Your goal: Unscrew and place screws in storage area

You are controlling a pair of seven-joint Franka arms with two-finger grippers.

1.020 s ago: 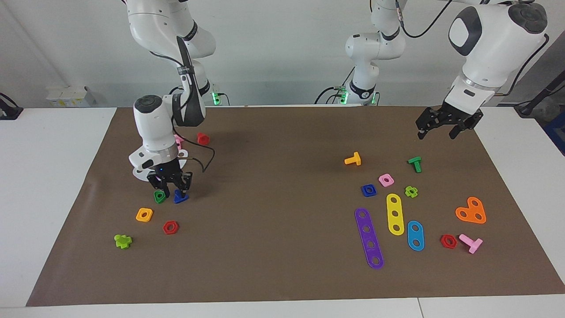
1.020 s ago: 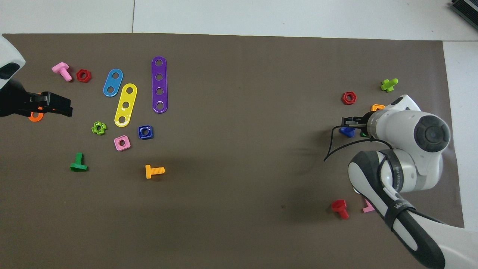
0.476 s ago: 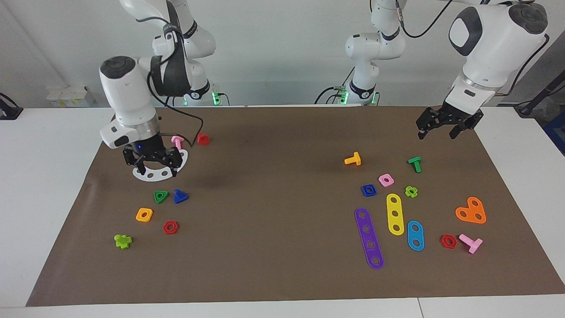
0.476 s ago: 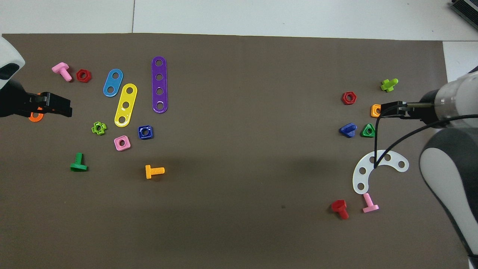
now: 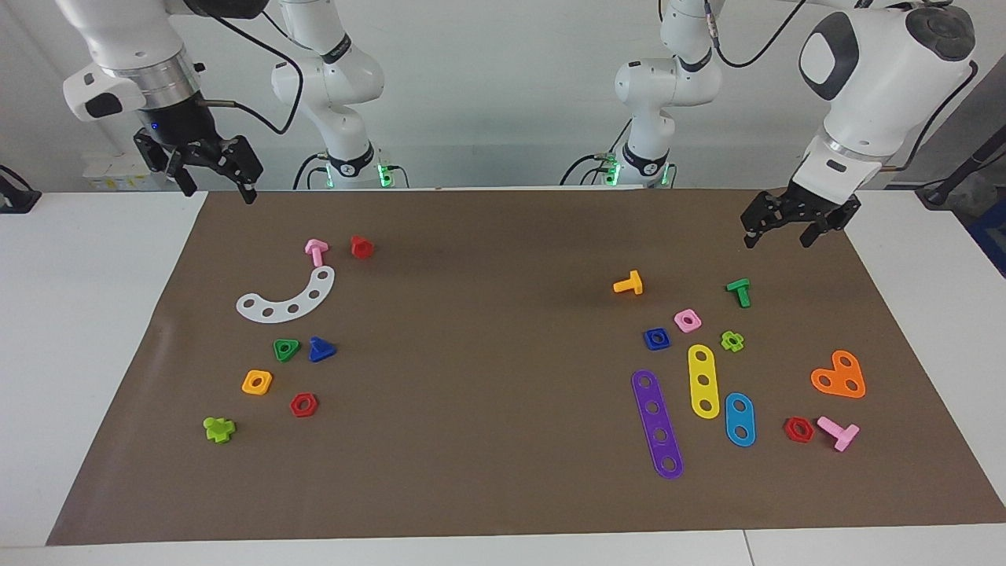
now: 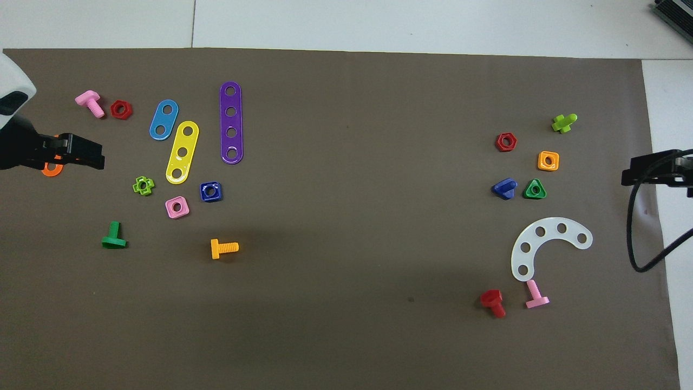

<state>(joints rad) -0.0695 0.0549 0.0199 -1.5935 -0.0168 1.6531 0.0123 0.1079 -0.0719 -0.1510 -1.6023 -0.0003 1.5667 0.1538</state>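
The dark-blue bolt [image 5: 321, 350] [image 6: 504, 188] lies on the brown mat toward the right arm's end, beside a green triangular nut [image 5: 286, 349] [image 6: 534, 189]. The blue square nut [image 5: 656, 339] [image 6: 210, 191] lies toward the left arm's end, beside a pink square nut [image 5: 687, 320]. My right gripper [image 5: 214, 187] [image 6: 629, 175] is open and empty, raised high over the mat's edge at its own end, well away from the bolt. My left gripper [image 5: 780, 236] [image 6: 97, 156] is open and empty. It waits in the air over the mat near an orange heart plate [image 5: 839, 376].
A white curved strip [image 5: 287, 299] [image 6: 547, 244], pink and red bolts, an orange nut [image 6: 548, 160], a red nut and a lime piece lie around the blue bolt. Purple [image 6: 231, 122], yellow and blue strips, orange and green bolts lie near the blue nut.
My right gripper was down at the blue bolt, then rose and swung away to the mat's edge. The bolt stays on the mat. The left arm has not moved.
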